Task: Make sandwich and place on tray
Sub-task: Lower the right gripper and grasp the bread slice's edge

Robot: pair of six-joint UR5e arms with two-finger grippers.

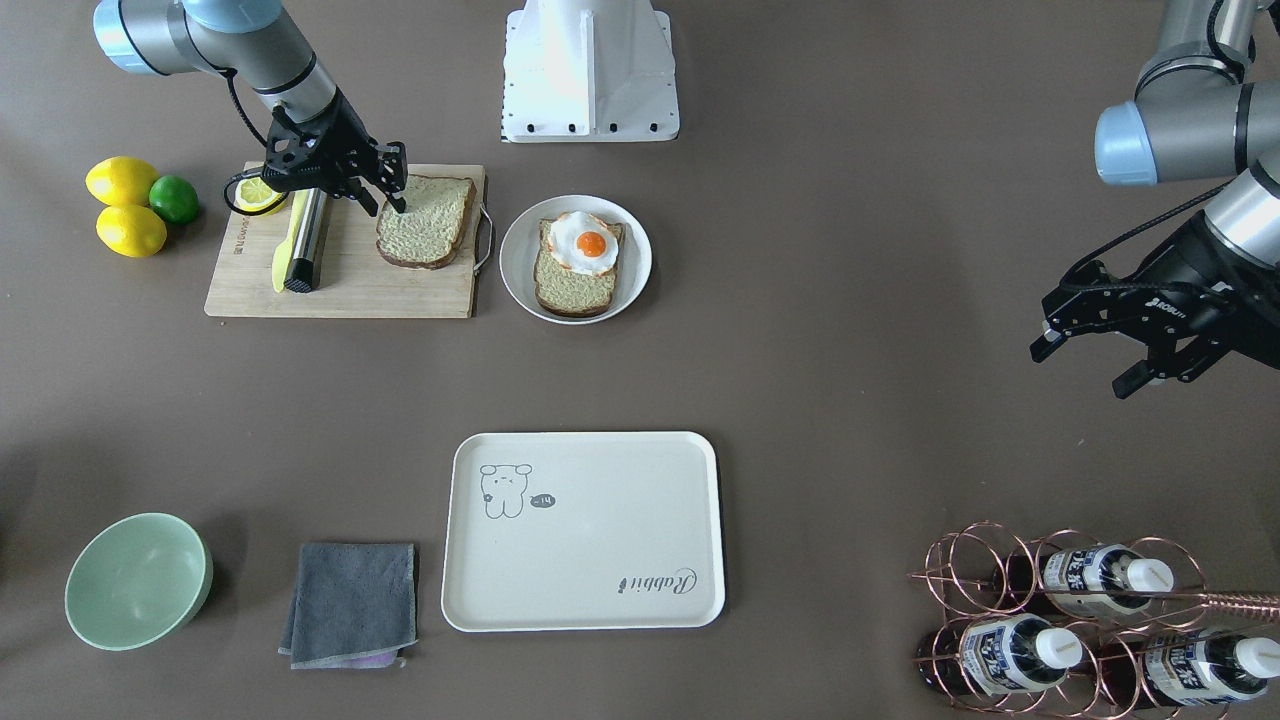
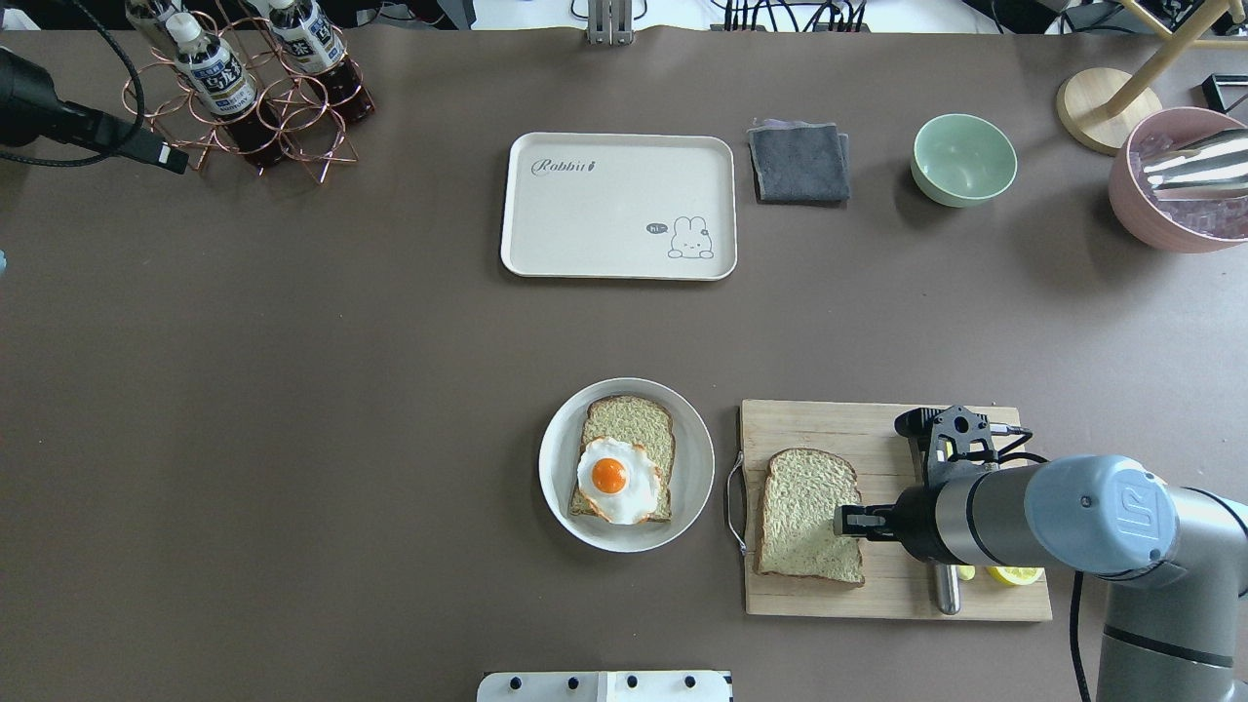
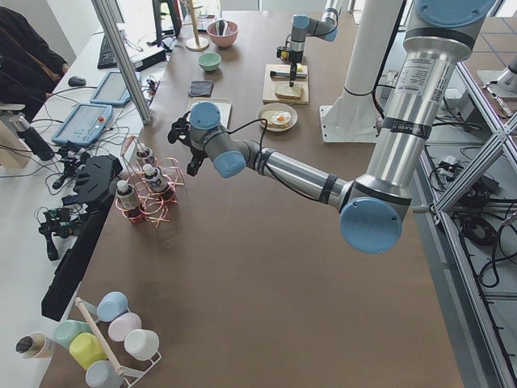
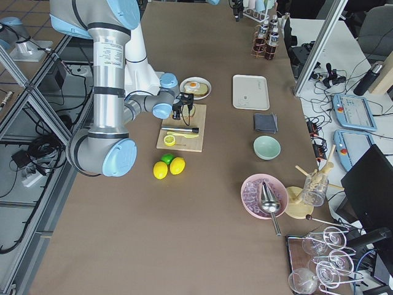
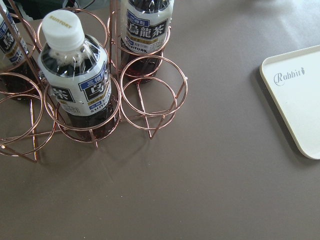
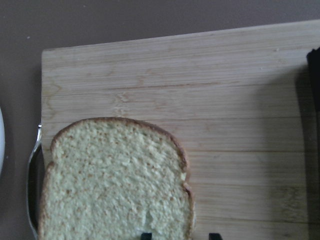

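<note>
The sandwich is not yet put together. One bread slice (image 2: 804, 512) lies flat on the cutting board (image 2: 877, 424) near the robot-side edge, toward the bench's right end. Its domed top points at the operators' edge, and its long axis runs across the bench. The second slice (image 2: 634, 424) lies the same way on the round plate (image 2: 561, 487) just beside the board, with the fried egg (image 2: 616, 480) on its robot-side half. Bare bench top separates the plate from the tray (image 2: 614, 210), which lies lengthwise along the operators' edge. The right gripper (image 1: 388, 203) hangs at the board slice's right-hand crust. The overhead view hides its fingertips (image 6: 146, 235) under the arm, but the wrist view shows them apart, one over bread and one over wood. Only the front and right views show the knife (image 1: 305, 245) and lemon half (image 1: 258, 193) plainly. The left gripper (image 1: 1085, 368) hovers near the bottle rack (image 1: 1000, 570) with its jaws spread.
</note>
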